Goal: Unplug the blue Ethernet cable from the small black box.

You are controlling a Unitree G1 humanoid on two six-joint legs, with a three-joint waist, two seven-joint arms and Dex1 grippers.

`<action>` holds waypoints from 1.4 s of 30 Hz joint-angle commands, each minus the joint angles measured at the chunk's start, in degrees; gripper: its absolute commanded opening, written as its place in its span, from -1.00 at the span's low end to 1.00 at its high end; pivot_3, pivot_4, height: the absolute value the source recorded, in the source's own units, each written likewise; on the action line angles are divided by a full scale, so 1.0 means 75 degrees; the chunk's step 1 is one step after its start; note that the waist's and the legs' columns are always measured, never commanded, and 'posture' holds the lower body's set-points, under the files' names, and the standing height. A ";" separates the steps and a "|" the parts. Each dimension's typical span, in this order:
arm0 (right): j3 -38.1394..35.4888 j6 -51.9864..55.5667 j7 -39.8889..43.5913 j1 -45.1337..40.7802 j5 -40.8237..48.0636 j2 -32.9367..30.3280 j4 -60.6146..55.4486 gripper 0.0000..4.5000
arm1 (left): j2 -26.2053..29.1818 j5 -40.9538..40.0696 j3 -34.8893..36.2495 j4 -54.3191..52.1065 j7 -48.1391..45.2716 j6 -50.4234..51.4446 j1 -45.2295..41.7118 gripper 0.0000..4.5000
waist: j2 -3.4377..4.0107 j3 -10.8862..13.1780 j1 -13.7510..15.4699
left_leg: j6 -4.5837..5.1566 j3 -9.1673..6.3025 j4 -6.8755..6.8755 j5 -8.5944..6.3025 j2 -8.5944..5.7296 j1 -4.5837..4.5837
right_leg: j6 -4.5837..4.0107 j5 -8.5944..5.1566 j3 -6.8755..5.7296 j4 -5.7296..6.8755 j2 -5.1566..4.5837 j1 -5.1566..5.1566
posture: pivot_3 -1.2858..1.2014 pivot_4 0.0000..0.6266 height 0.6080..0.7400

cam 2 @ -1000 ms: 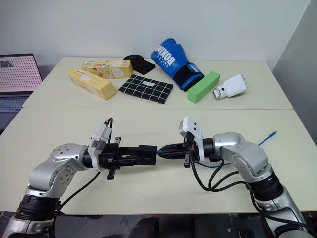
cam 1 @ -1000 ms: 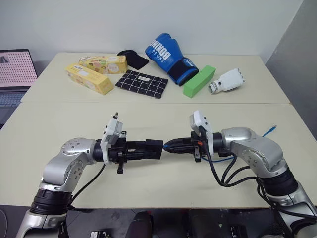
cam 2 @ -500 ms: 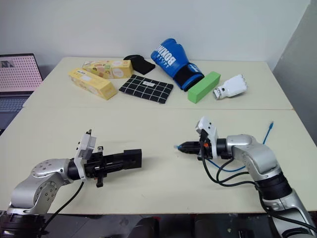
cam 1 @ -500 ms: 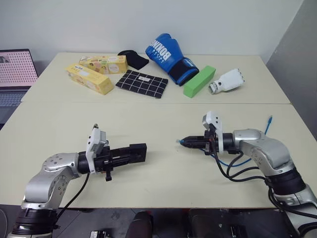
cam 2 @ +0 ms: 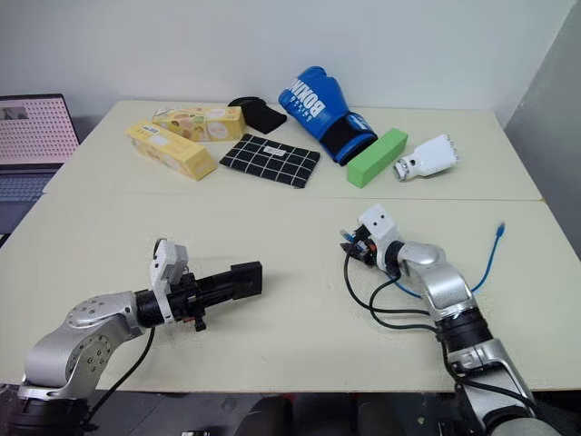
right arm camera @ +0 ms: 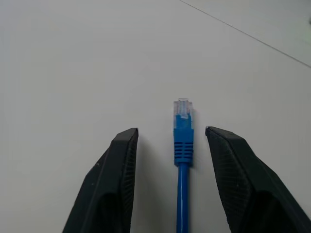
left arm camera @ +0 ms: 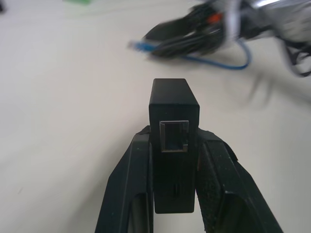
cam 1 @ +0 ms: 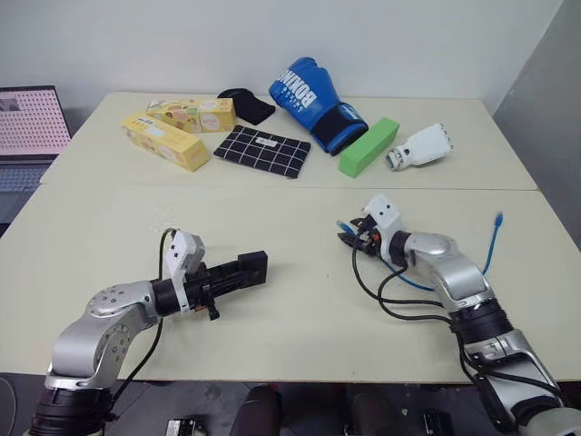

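While the left gripper [cam 1: 238,273] clamps the small black box [left arm camera: 174,127] near the worktop's front edge, its port empty, the right gripper [right arm camera: 171,160] stands wide around the blue Ethernet cable [right arm camera: 183,141], whose plug lies free. Advice: withdraw straight back, clear of the cord.

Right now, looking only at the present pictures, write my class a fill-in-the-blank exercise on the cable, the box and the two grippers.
1. The left gripper is shut on the ____.
2. The port in the box is ____, with no plug in it.
3. The cable plug lies between the open jaws of the ____ gripper.
4. The colour of the cable is ____.

Missing words: box; empty; right; blue
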 commanded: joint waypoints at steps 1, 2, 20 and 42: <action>-0.0198 -0.0048 0.1031 -0.0007 0.0389 -0.0691 -0.1738 0.51 | -0.0481 0.0480 0.0376 0.0255 0.0830 -0.0869 -0.0156 -0.66 | 0.0008 0.0005 0.0006 | 0.0000 0.0000 -0.0001 0.0000 0.0002 0.0000 | 0.0000 0.0000 -0.0001 0.0001 0.0000 -0.0002 | 0.03 -0.52 1.00; -0.0174 0.0038 0.1199 -0.0038 0.0515 -0.0744 -0.2032 0.60 | -0.0708 0.0807 0.0455 0.0453 0.1189 -0.1448 -0.0267 -0.66 | 0.0006 0.0004 0.0008 | 0.0000 0.0003 -0.0001 0.0000 0.0001 -0.0001 | 0.0000 0.0000 0.0000 0.0000 0.0000 -0.0004 | 0.03 -0.52 1.00; 0.1019 0.0919 0.1372 -0.0780 0.0561 0.0311 -0.2863 0.71 | -0.2372 0.2808 0.1111 0.5695 0.3564 -0.7604 -0.1618 -0.66 | -0.0006 -0.0004 0.0017 | -0.0003 -0.0001 0.0009 0.0002 -0.0012 -0.0008 | 0.0003 0.0005 -0.0013 0.0000 -0.0013 -0.0004 | 0.03 -0.52 1.00; 0.0190 0.1797 0.0448 0.0486 0.0794 0.0121 -0.3688 0.72 | -0.0911 0.1710 0.1515 0.0297 0.3375 -0.3031 0.1384 1.00 | -0.0011 -0.0008 0.0009 | -0.0003 -0.0022 0.0006 0.0002 0.0007 -0.0003 | 0.0003 0.0005 0.0000 0.0007 -0.0012 -0.0002 | 0.03 -0.52 1.00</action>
